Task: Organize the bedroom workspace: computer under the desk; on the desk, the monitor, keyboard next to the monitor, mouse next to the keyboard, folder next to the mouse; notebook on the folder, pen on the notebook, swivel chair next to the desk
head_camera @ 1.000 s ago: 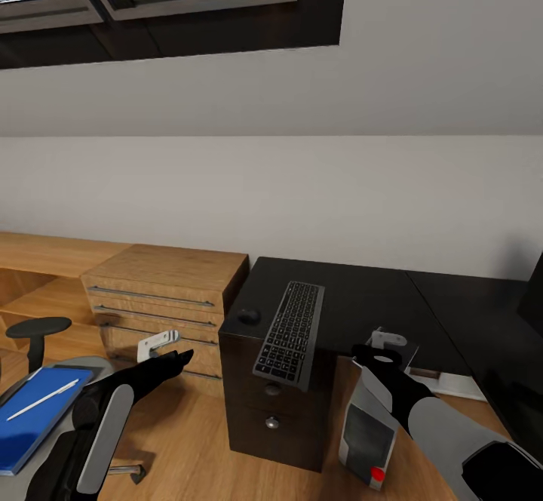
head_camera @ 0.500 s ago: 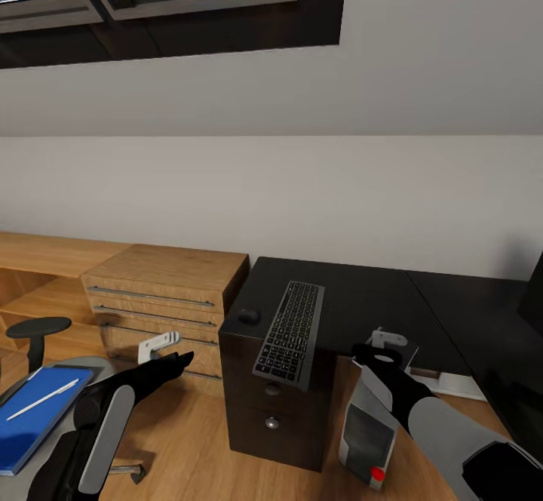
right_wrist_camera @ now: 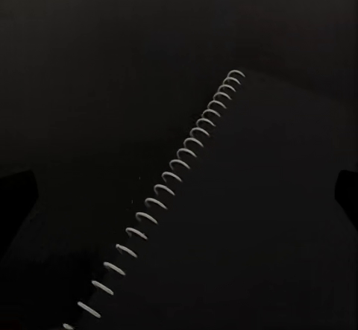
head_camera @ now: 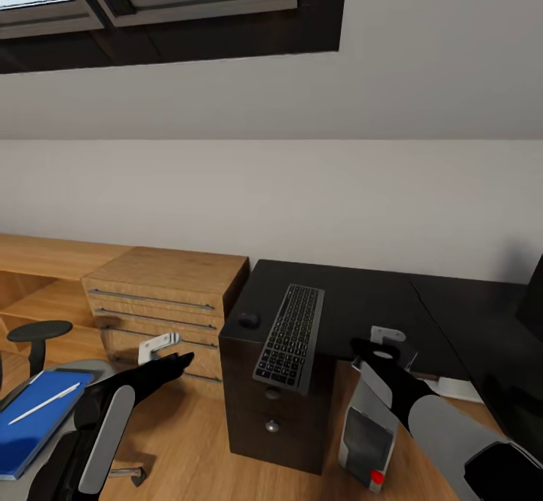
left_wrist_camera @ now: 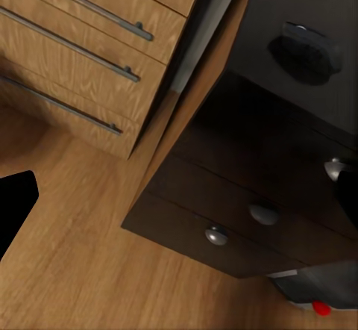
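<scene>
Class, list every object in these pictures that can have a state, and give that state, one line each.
Flat black keyboard: on the black desk, overhanging its front edge.
Small black mouse: on the desk beside it.
Slim white pen: lying on the bright blue folder.
Dark desk drawers: closed.
Silver-grey computer tower: upright on the floor.

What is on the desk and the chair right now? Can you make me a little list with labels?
desk: black top, dark drawers with round knobs
keyboard: on the desk, front end over the edge
mouse: on the desk, beside the keyboard
computer: on the floor by the drawers, red light
folder: blue, on the swivel chair
pen: white, on the folder
notebook: dark, spiral-bound, under the right arm's camera
</scene>
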Motion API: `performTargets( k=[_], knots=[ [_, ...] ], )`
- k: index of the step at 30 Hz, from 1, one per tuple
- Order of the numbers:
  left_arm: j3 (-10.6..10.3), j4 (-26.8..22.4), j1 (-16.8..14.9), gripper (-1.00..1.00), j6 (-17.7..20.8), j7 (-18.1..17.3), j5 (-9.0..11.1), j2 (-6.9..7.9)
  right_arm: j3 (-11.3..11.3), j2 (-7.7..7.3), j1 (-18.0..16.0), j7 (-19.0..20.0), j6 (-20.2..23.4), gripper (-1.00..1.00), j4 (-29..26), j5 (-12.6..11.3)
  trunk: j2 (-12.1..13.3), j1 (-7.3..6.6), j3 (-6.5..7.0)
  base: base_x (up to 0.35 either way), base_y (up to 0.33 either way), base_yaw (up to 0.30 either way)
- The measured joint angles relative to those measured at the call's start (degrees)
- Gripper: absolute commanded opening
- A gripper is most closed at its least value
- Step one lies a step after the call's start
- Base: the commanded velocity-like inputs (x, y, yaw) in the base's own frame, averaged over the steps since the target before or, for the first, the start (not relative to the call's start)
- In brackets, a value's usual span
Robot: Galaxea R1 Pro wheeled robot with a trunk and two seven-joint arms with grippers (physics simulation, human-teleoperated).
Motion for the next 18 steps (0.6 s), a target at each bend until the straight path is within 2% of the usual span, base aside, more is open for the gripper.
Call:
performTargets(
  k=[9,13,18],
  knots=[
    [0.0,0.0,0.0,1.00,0.0,0.0,0.0,0.03,0.0,-0.24,0.0,-1.5,1.1,1.00,-4.4,-0.2,3.6,-1.98,1.62,0.000,0.000,0.000],
    [-0.1,0.1,0.0,1.00,0.0,0.1,-0.1,0.02,-0.1,-0.30,0.0,-3.7,5.1,1.00,-7.6,-0.2,5.2,-2.86,2.34,0.000,0.000,0.000],
    [-0.1,0.2,0.0,1.00,0.0,0.1,-0.1,0.06,-0.1,-0.66,0.2,-6.5,10.3,1.00,-12.3,-1.0,5.2,-2.86,2.34,0.000,0.000,0.000]
  ],
)
